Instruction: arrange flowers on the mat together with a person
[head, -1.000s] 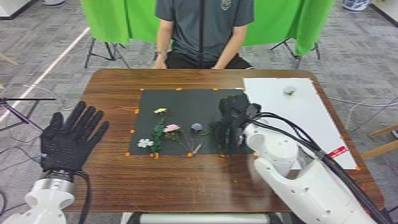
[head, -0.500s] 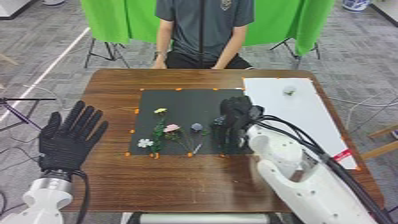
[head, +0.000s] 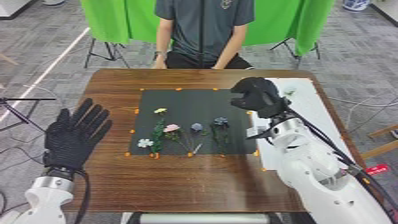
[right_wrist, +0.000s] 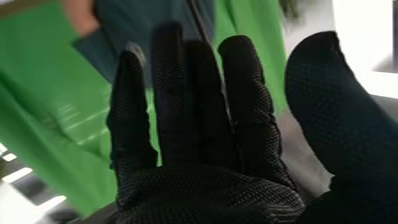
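In the head view my right hand (head: 258, 94) is held above the seam between the dark mat (head: 182, 97) and the white sheet. The right wrist view shows that right hand (right_wrist: 209, 190) open, its fingers straight and nothing in it. My left hand (head: 73, 137) lies open at the table's left side, clear of the mat. On the mat are a dark blue flower (head: 220, 121) at the right, a bluish flower (head: 196, 127), a pink flower (head: 171, 128), a yellow flower (head: 160, 110) and a white flower (head: 145, 143) at lower left. Another pale flower (head: 290, 91) rests on the white sheet (head: 306, 107).
The brown table (head: 178, 185) has small orange marks around the mat. Across it sits a person (head: 204, 35) with both arms down by the far edge. A green cloth (head: 107, 20) hangs behind. My right arm spans the table's right side.
My right hand has lifted off the mat's right part. The dark blue flower it was covering is now exposed on the mat. The left hand has barely shifted.
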